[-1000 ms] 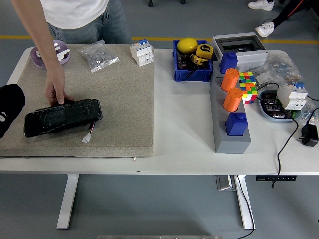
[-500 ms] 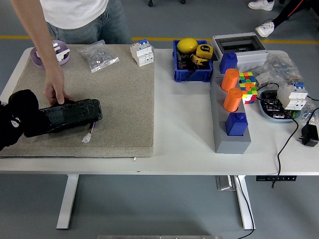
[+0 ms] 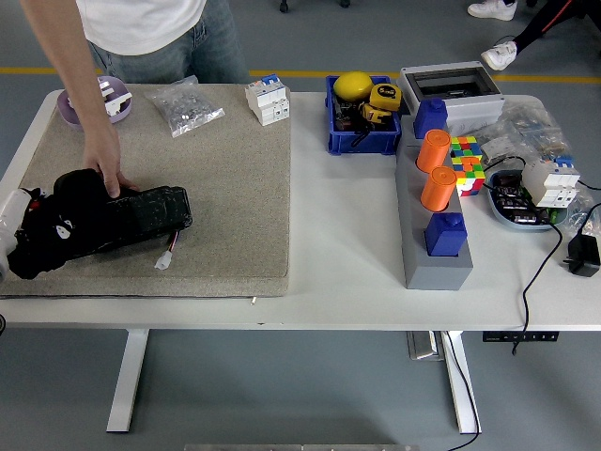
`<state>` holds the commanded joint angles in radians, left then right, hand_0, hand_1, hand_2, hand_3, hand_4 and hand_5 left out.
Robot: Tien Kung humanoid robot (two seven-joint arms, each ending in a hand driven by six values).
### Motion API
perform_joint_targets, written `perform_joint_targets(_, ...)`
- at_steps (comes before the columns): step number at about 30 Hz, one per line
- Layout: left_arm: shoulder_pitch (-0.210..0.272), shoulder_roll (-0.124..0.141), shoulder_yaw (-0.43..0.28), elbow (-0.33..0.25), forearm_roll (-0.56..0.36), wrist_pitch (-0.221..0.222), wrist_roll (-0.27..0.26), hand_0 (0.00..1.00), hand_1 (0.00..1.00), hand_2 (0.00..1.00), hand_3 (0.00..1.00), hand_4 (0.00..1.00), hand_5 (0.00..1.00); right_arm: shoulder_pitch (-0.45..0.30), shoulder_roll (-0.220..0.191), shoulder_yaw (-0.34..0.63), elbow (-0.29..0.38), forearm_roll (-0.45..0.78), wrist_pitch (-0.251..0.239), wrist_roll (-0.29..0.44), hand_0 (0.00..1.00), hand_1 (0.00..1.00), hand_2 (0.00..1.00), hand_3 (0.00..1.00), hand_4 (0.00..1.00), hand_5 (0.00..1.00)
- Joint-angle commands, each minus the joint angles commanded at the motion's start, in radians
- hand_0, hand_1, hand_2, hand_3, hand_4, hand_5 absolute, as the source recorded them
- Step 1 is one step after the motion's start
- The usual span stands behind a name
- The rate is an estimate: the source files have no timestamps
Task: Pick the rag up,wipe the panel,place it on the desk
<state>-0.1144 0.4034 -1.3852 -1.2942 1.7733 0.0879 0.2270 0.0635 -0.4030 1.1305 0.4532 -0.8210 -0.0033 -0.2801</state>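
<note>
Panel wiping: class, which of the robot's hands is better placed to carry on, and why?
The left. The left hand already lies over the near-left end of the black panel on the beige mat, while a person's hand steadies the panel's far edge. The right arm is not in view.

On the white desk (image 3: pixel 347 272), a beige stone-like slab (image 3: pixel 225 188) fills the left half. A black flat panel (image 3: pixel 141 216) lies near the slab's front-left corner; a clear bag of small parts (image 3: pixel 183 105) lies at its back edge. A blue plastic bin (image 3: pixel 362 127) sits mid-desk at the back, with a grey block stand (image 3: pixel 427 258) to its right and nearer the front.
</note>
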Motion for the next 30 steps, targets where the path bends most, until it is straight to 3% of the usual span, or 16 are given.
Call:
perform_joint_targets(16,-0.056,-0.013,0.102,0.005,-0.024,0.003,-0.002,0.266,0.276,0.545,0.447,0.050,0.002,-0.001,-0.003,-0.008,0.001,0.002,0.002,0.000,0.759,0.592,0.701,0.682,0.998,0.634)
perform_joint_targets(30,-0.164,-0.021,0.254,0.012,-0.002,-0.013,0.026,0.268,0.275,0.543,0.446,0.051,0.002,0.005,-0.006,-0.015,0.002,0.011,0.005,0.002,0.758,0.589,0.701,0.683,0.998,0.636)
